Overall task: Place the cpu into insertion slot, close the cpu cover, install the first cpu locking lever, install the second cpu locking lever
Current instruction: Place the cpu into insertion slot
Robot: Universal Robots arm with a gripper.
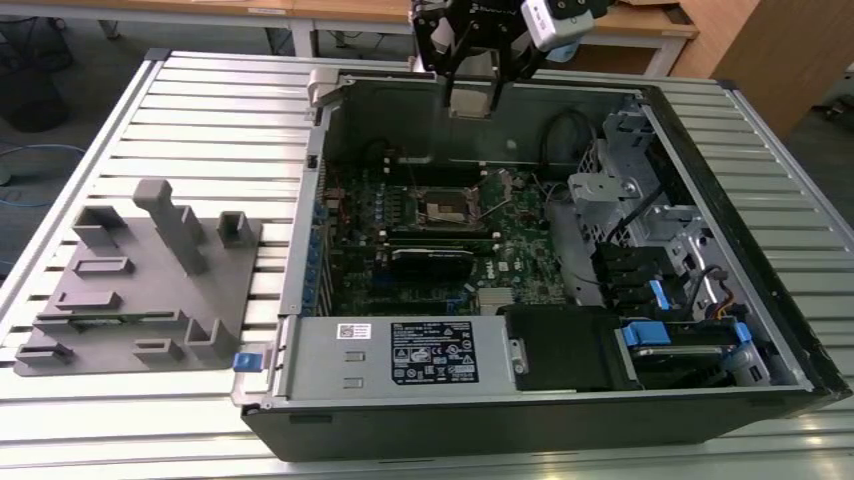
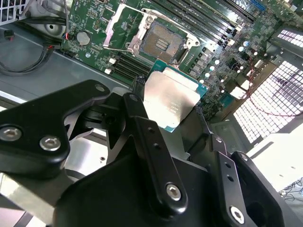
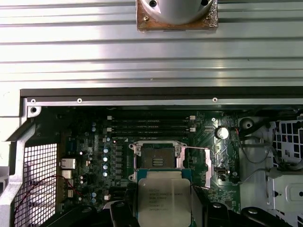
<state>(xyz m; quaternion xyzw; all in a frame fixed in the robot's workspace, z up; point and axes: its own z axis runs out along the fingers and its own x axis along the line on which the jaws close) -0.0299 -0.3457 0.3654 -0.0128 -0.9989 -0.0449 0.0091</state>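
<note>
Fingers (image 2: 138, 111) of the gripper (image 1: 471, 92) are pressed against two opposite edges of the cpu (image 1: 470, 102), pinching it between them. Its silvery-grey top faces both wrist cameras. In the exterior view we see the gripper hanging high over the far wall of the open computer case (image 1: 304, 240) and pointing down into it. The cpu is well above the green motherboard (image 1: 521, 255) and touches nothing there.

In both wrist views we find the insertion slot (image 2: 161, 42) beyond the held cpu (image 3: 163, 198), its tan-gold pin field bare inside the dark frame. The cpu cover (image 2: 115, 30) looks swung up and open at one side of the socket, though we cannot tell its exact angle.

The case lies on its side on the slatted metal table (image 1: 200, 100). Inside it we see the motherboard with the slot (image 1: 447, 207) near its middle and a black card (image 1: 430, 262) just beside that. A labelled power supply box (image 1: 400, 350) sits along the near wall. Drive cages with blue tabs (image 1: 654, 295) stand toward the exterior view's right. A grey holder (image 1: 147, 270) with upright posts sits on the table at the exterior view's left, apart from the case.
</note>
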